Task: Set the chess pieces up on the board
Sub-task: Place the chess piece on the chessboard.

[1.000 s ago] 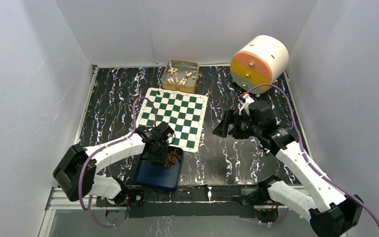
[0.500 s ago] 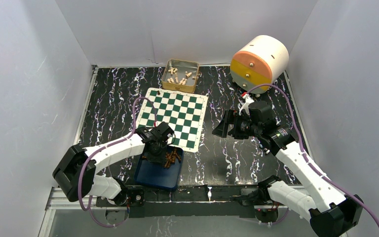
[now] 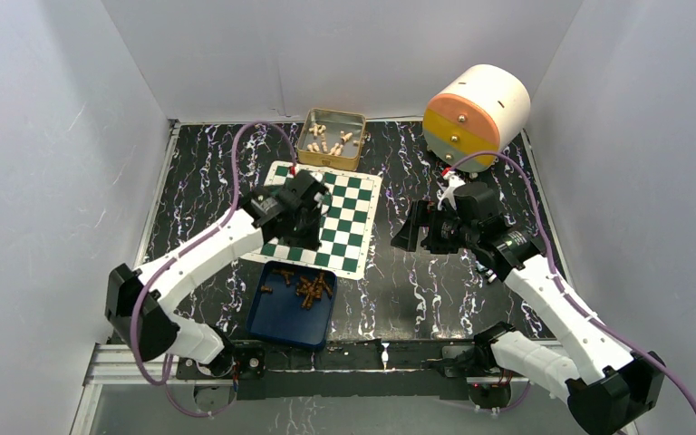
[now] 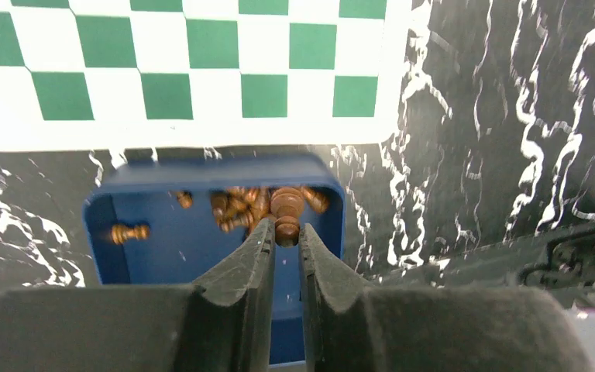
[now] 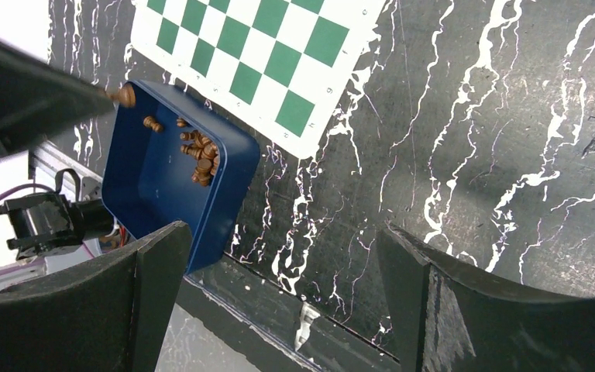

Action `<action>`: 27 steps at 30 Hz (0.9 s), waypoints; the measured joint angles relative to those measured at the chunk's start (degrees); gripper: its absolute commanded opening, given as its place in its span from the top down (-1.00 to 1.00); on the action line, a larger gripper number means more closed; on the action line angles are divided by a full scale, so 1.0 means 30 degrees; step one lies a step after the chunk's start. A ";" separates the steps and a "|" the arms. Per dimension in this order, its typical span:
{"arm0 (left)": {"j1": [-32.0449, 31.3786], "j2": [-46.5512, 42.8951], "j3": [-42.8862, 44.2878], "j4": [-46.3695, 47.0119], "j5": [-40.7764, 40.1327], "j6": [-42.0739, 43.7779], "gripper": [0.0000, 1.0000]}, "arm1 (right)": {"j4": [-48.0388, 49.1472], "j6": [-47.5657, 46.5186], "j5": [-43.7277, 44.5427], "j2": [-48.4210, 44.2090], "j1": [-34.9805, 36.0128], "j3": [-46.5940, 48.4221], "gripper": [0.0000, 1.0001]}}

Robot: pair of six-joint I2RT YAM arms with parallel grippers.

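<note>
One chess piece (image 4: 287, 203) tight in the left tool (image 4: 285, 232); right tool (image 5: 280, 231) wide open.

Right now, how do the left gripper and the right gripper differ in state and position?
The left gripper is shut on a brown chess piece; the right gripper is wide open and empty. The left gripper hangs over the board; the right gripper hangs over the marbled table beside it. Both are raised above the surface.
</note>
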 measured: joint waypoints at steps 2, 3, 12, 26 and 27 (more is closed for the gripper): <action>0.0590 0.0984 0.1690 -0.0313 -0.0095 0.0619 0.86 | 0.0007 0.0000 -0.0087 -0.0131 0.0000 -0.0015 -0.97; 0.0940 0.1464 0.2368 -0.0437 -0.0146 0.0867 0.87 | 0.0029 0.0000 -0.0109 -0.0255 0.0000 -0.0051 -0.97; 0.6003 0.6943 0.7606 -0.0393 -0.0131 0.3257 0.93 | -0.0299 -0.0452 -0.0153 -0.0714 0.0000 -0.0117 -0.97; 0.9879 1.5096 1.3136 0.0947 0.1064 0.4823 0.85 | -0.0219 -0.0495 -0.0313 -0.0189 0.0000 -0.0080 -0.97; 0.9908 1.5395 1.3500 0.0969 0.1122 0.4896 0.85 | -0.0189 -0.0495 -0.0313 -0.0051 0.0000 -0.0066 -0.97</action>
